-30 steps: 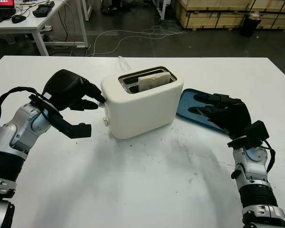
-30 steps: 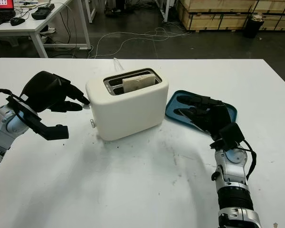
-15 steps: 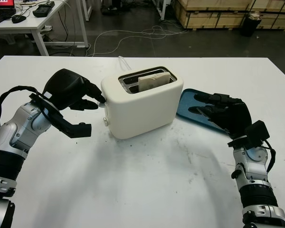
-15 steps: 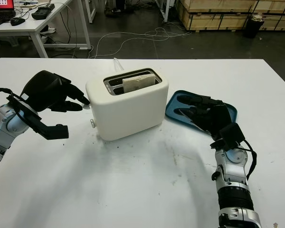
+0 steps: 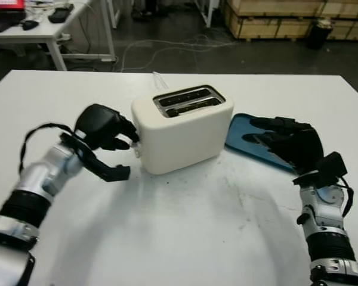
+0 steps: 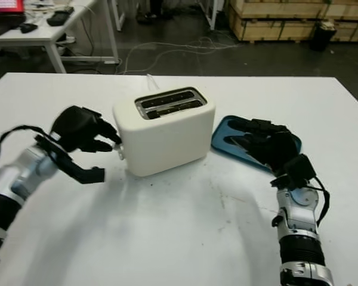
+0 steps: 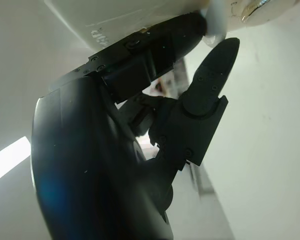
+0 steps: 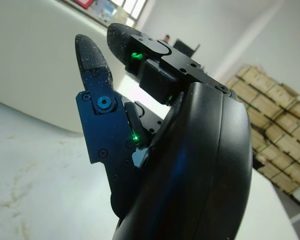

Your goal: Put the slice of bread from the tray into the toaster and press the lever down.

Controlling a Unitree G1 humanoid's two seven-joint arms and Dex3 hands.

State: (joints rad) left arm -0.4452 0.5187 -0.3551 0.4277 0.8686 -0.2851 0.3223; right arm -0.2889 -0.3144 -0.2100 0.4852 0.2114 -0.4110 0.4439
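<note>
While the left hand [image 5: 107,128] is being held against the left end of the toaster [image 5: 184,128], its curled fingers [image 7: 165,37] are being pressed on the white lever [image 5: 135,147], which is sitting low on that end face; nothing else is being gripped by them. On the white table [image 5: 185,226], the toaster is being kept upright at centre, and no bread is being seen standing above its two dark slots [image 5: 188,100], as the slice has been lowered inside. Just right of it, the blue tray [image 5: 250,140] is being partly covered by the right hand [image 5: 289,143], which is being held open over the tray with nothing in its grasp.
</note>
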